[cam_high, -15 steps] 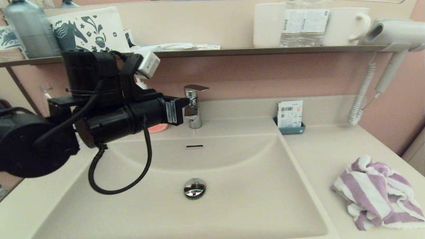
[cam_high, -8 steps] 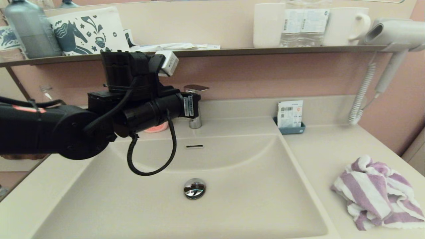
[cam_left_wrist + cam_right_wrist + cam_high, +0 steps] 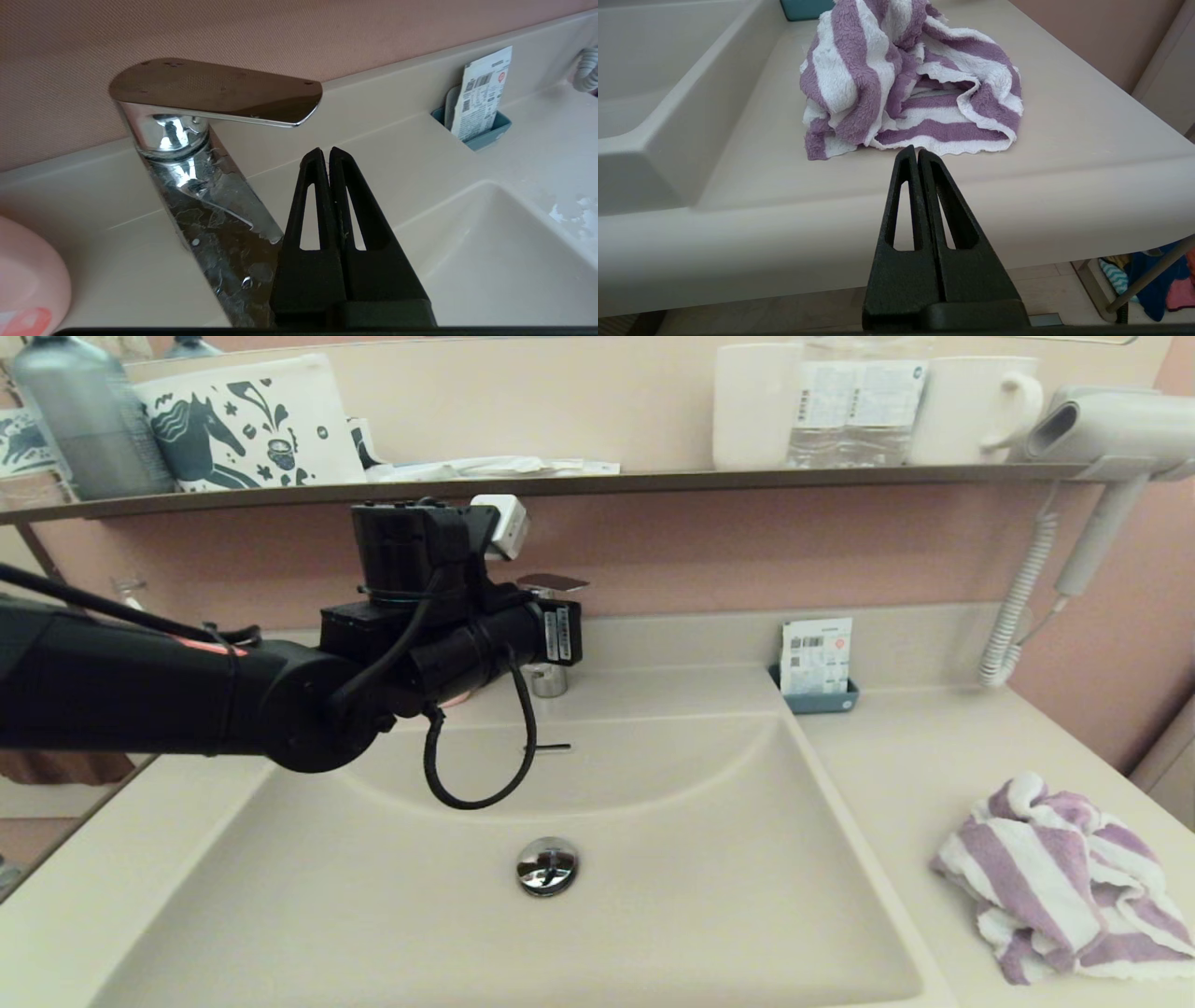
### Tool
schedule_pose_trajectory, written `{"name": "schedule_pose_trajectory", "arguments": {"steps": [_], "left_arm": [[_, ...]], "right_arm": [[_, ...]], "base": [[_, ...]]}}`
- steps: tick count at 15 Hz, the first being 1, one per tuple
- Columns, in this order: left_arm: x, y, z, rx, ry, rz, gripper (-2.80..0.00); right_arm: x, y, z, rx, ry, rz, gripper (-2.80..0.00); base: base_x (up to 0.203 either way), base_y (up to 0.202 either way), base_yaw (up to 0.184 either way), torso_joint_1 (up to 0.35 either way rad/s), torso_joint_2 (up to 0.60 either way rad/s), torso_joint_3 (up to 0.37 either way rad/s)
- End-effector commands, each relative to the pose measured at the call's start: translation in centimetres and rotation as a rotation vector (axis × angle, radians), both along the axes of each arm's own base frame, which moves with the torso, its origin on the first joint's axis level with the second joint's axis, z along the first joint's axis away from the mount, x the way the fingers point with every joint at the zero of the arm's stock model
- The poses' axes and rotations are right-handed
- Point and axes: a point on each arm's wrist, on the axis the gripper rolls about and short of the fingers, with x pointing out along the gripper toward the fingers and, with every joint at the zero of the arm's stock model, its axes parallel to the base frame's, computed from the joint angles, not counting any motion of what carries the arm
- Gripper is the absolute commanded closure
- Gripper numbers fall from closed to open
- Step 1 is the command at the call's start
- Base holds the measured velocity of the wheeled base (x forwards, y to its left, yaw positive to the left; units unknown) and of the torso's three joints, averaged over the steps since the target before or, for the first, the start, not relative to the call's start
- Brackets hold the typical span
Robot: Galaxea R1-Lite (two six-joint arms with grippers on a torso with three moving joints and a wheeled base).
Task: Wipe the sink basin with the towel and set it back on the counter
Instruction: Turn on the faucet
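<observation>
The purple-and-white striped towel (image 3: 1064,877) lies crumpled on the counter (image 3: 934,765), right of the sink basin (image 3: 653,896). The basin holds only its chrome drain plug (image 3: 547,865); the arm's cable partly covers its overflow slot (image 3: 558,746). My left arm (image 3: 448,644) reaches across the basin's back left to the faucet. The left gripper (image 3: 325,151) is shut and empty, just below the faucet lever (image 3: 215,91), beside the spout. My right gripper (image 3: 916,149) is shut and empty, off the counter's front edge (image 3: 1017,205), short of the towel (image 3: 906,79). It is out of the head view.
A blue holder with a paper card (image 3: 817,663) stands at the counter's back. A hair dryer (image 3: 1102,429) with a coiled cord hangs at the right wall. The dark shelf (image 3: 747,479) carries cups, a bottle and a pouch. A pink soap bottle (image 3: 23,280) sits left of the faucet.
My left arm has swung right and toward the back wall, bringing its gripper up to the faucet. The towel has not moved.
</observation>
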Motion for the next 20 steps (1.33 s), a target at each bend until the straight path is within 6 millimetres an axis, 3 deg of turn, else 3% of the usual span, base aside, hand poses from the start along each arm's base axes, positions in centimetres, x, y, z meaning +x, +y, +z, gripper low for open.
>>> {"name": "schedule_pose_trajectory", "arguments": {"steps": [1, 7, 13, 20], "left_arm": [[0.7, -0.2, -0.6, -0.005, -0.008, 0.008, 0.00], [2.2, -0.3, -1.5, -0.041, -0.079, 0.058, 0.00], [2.3, -0.3, 0.9, -0.084, -0.153, 0.077, 0.00], [1.9, -0.2, 1.1, -0.082, -0.152, 0.080, 0.00]], "right_arm": [[0.0, 0.0, 0.0, 0.000, -0.001, 0.000, 0.00], [0.0, 0.0, 0.0, 0.000, -0.001, 0.000, 0.00], [0.0, 0.0, 0.0, 0.000, -0.001, 0.000, 0.00], [0.0, 0.0, 0.0, 0.000, -0.001, 0.000, 0.00]], "base": [[0.000, 0.000, 0.000, 0.000, 0.00, 0.000], [0.000, 0.000, 0.000, 0.000, 0.00, 0.000], [0.000, 0.000, 0.000, 0.000, 0.00, 0.000], [0.000, 0.000, 0.000, 0.000, 0.00, 0.000]]}}
